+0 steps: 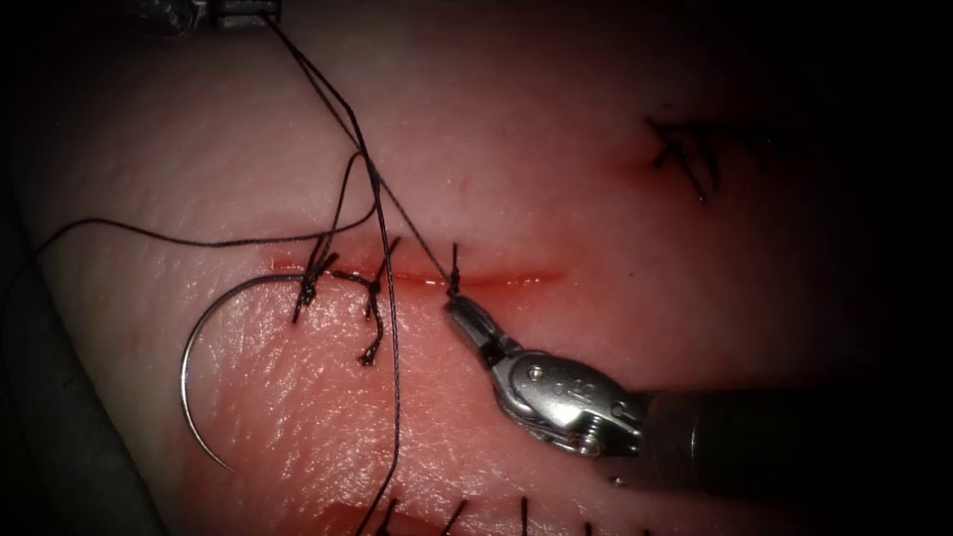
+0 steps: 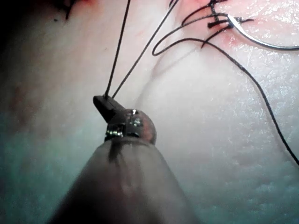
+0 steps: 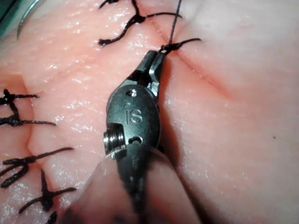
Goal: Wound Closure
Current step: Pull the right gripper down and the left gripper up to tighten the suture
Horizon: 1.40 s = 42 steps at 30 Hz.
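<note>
Your left tool (image 2: 103, 100) is clamped on two strands of thread (image 1: 328, 89); your right tool (image 1: 459, 310) is clamped on thread at the knot (image 1: 454, 288) on the cut (image 1: 496, 279); needle (image 1: 199, 337) lies free on tissue (image 1: 556, 179), left end of cut.

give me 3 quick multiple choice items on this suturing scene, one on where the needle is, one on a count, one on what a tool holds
1. Where is the needle?
A. lying free on the tissue, left of the right end effector
B. held in the right end effector
C. held in the left end effector

2. How many thread strands run up from the left end effector in its wrist view?
A. none
B. two
C. five

3. What is the right end effector shut on?
A. the needle
B. nothing
C. thread at the knot on the cut

Answers: 1 A, the curve rests bare on tissue; 2 B, two lines leave its tip; 3 C, its tip grips the thread there.
</note>
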Tool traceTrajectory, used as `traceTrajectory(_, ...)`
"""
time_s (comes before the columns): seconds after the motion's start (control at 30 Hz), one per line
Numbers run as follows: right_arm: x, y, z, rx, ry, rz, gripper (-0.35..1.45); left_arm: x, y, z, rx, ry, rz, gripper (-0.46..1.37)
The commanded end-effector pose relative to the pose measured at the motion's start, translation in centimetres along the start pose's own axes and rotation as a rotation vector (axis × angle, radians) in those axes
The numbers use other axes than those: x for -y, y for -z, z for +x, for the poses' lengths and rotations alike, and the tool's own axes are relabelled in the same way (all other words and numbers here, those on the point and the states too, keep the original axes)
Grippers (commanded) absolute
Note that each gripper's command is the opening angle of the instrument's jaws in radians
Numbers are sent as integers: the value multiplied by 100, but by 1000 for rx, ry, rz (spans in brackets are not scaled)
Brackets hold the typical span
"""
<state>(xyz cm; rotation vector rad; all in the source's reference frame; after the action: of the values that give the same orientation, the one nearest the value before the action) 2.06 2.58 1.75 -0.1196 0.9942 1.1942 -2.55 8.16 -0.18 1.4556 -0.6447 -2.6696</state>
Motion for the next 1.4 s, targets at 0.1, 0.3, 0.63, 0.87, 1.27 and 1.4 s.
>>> traceTrajectory(0.1,1,2,-2,-3,-7,-4,-35,3,-2,-3,-1,-7,-7,-35)
traceTrajectory(0.3,-5,7,-6,36,-11,-50,-35,8,-3,-9,21,-19,6,-35)
traceTrajectory(0.63,-4,19,-19,88,-36,-99,-35,13,3,-17,45,-38,16,-35)
traceTrajectory(0.87,-3,21,-30,121,-33,-107,-35,13,5,-19,51,-42,16,-35)
traceTrajectory(1.27,-6,23,-30,129,-32,-109,-35,13,7,-19,51,-50,15,-35)
traceTrajectory(1.4,-6,22,-30,129,-32,-110,-35,13,8,-19,52,-50,15,-35)
